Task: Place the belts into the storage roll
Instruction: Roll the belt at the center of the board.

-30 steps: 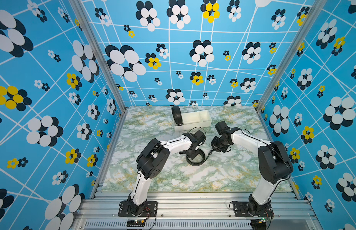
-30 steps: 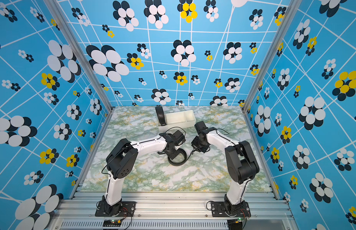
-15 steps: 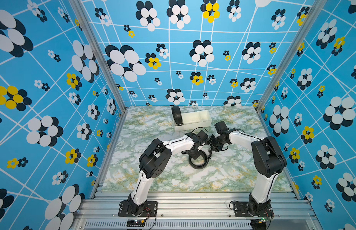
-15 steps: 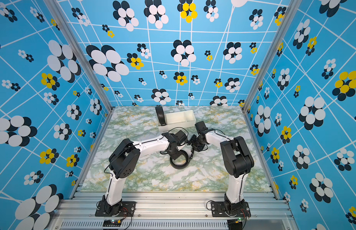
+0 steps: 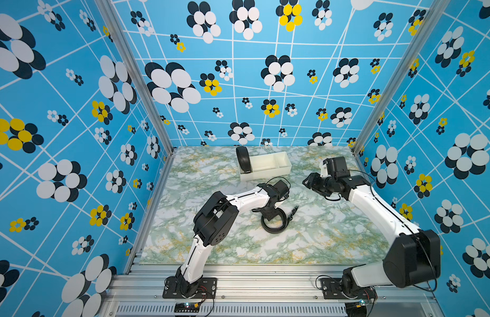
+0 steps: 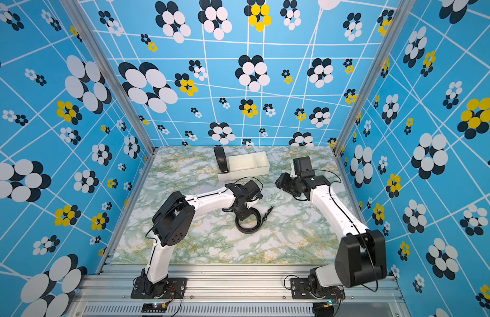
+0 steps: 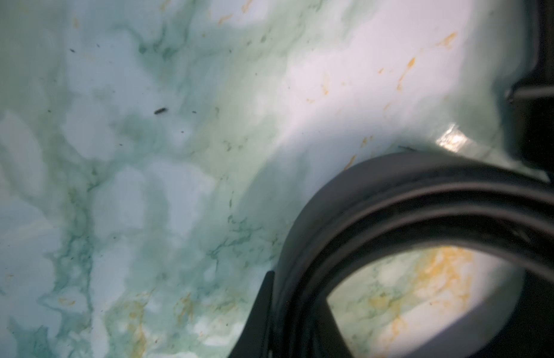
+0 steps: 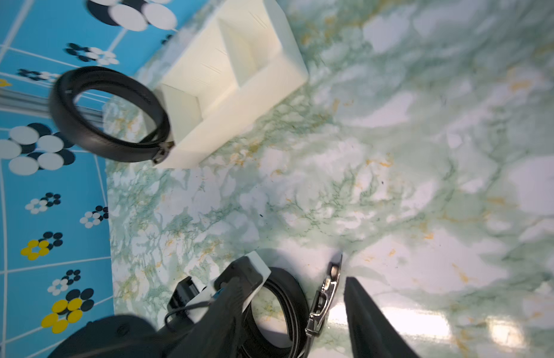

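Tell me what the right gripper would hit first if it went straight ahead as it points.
Probably the buckle end of the coiled belt, lying just ahead of the open right gripper; depth is unclear, so maybe bare table first.

White links (image 5: 246, 199), black joints (image 5: 216, 219), black cables (image 5: 274, 179)
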{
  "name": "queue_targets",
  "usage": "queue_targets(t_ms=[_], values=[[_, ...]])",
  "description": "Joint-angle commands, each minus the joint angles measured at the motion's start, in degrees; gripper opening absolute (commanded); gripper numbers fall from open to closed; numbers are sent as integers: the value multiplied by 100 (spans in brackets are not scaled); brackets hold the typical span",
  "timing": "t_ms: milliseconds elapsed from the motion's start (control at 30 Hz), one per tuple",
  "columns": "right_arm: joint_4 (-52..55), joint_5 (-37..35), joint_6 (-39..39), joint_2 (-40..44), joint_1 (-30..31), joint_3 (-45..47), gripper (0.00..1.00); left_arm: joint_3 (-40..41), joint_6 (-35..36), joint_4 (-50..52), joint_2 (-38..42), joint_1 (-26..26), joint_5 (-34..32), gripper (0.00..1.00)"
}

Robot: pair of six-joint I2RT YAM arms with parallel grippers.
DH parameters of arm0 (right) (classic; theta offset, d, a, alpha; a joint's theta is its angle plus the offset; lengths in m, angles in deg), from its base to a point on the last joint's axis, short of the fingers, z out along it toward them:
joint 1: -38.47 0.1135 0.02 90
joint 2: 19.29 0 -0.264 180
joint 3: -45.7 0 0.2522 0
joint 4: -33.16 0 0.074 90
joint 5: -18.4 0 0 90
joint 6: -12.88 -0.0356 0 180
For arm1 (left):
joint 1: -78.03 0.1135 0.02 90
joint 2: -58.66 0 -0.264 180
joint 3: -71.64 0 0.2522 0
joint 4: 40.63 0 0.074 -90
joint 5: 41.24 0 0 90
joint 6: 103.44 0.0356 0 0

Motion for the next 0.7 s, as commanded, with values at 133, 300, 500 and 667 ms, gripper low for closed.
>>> queue_targets(t_ms=[133, 300, 500, 667], values=[[592, 1264, 5148, 1287, 977, 1090, 49, 246, 213, 75, -688, -114, 356, 0], [1606, 525, 7568, 1083, 1910, 1240, 52, 248, 347, 93, -701, -110, 287, 0], [977, -588, 8470, 1065, 2502, 1840, 55, 187, 348, 111, -767, -119, 375, 0], [367, -1123, 8882, 788, 2865, 2096, 55, 230, 448, 139, -789, -169, 350, 0]])
